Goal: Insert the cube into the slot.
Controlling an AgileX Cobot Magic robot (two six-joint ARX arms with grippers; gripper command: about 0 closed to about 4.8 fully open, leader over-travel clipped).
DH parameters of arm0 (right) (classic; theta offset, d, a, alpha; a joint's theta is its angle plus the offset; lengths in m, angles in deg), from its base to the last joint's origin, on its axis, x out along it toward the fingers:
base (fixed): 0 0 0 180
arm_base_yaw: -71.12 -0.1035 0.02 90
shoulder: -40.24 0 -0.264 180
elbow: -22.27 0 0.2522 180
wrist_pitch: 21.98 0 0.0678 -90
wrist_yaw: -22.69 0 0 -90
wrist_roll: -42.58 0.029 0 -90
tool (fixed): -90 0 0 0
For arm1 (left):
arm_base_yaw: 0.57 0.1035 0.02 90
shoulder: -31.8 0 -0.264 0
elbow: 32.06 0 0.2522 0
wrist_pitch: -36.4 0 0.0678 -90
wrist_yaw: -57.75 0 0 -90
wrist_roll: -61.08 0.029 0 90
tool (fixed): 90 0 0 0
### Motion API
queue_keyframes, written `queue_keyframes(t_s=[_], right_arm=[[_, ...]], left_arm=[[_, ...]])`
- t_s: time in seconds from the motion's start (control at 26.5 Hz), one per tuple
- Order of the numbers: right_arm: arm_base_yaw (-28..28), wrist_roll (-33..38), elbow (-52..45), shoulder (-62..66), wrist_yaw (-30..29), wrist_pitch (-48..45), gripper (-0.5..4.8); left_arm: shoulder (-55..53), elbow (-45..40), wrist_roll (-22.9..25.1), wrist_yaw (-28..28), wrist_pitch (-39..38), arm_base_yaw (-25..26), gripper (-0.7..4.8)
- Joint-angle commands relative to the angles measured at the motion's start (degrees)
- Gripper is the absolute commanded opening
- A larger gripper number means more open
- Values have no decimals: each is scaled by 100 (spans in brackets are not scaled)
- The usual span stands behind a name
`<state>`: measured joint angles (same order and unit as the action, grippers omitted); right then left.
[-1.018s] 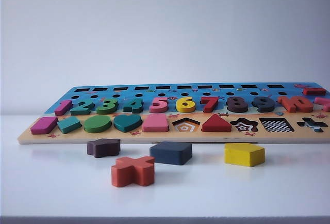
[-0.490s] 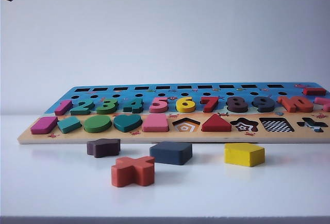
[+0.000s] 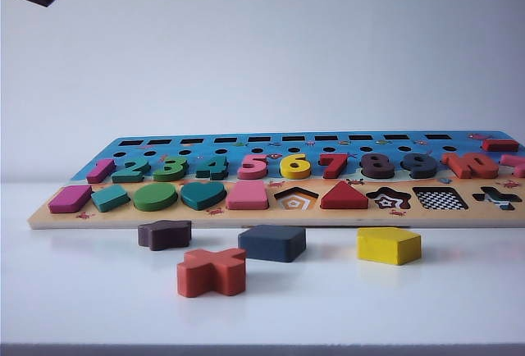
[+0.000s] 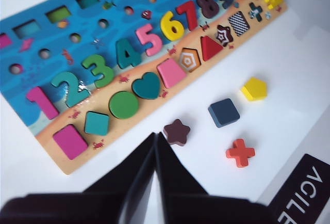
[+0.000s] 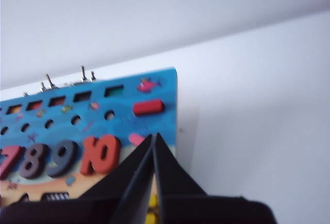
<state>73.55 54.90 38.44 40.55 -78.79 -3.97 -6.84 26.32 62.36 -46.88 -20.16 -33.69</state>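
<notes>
**Now the left arm arrives; cube untouched**

Newly, a dark arm tip pokes further into the exterior view's upper left corner than half a second ago, when only a sliver showed; a second ago it was absent. I judge this the opening approach, nothing grasped yet.

The cube (image 3: pixel 272 243) lies on the white table (image 3: pixel 459 298), lower centre, between the brown star block (image 3: pixel 165 234) and the yellow pentagon block (image 3: pixel 389 245). The slot (image 3: pixel 440 198) sits checkered and empty, right of centre on the puzzle board (image 3: pixel 49 218).

Only the wrist views show fingers: the left gripper (image 4: pixel 155 140), pressed together, hangs above the star, with the cube (image 4: pixel 224 112) right of it. The right gripper (image 5: pixel 153 140), pressed together too, is over the board's edge.
</notes>
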Motion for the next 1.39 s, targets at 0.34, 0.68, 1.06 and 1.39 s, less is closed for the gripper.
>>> queue_keyframes(t_s=[0.34, 0.68, 1.06, 1.39], right_arm=[[-37, -634, 1204, -4, -85, 125, 1], [-37, -339, 3307, 695, -356, 2376, 1], [-140, -767, 3995, 1591, -2664, 3488, 1], [-918, -1436, 4406, 2754, -2846, 4400, 1]], left_arm=[[-323, 81, 13, -387, -168, 2, 10], [-376, 260, -4, -789, -549, 9, 10], [-374, 254, -2, -787, -555, 9, 10], [-374, 254, -2, -789, -553, 9, 10]])
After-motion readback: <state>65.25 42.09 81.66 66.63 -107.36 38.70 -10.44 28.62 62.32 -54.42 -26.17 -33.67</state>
